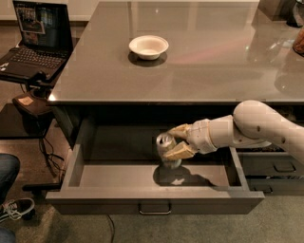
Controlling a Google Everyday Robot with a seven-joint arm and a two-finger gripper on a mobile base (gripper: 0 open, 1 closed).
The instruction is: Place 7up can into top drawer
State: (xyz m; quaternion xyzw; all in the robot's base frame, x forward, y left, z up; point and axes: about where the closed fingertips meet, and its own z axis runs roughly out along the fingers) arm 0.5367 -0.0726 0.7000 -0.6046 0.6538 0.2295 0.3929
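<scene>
The tabletop point(213, 66) is a broad, glossy grey slab with a straight front edge, and light from the far side smears across its sheen. One thing sits squarely on it: a small white bowl point(148, 46), upright, left of centre and towards the back, with a soft shadow under it. At the far right two more things stand on the surface, a dark one point(284, 7) in the corner and a brownish one point(299, 42) nearer (both cut off by the frame, so I cannot tell what they are). Under the front edge the wide drawer point(152, 195) stands open, and the jaws are inside it, opening around the can point(165, 142) just above its floor.
</scene>
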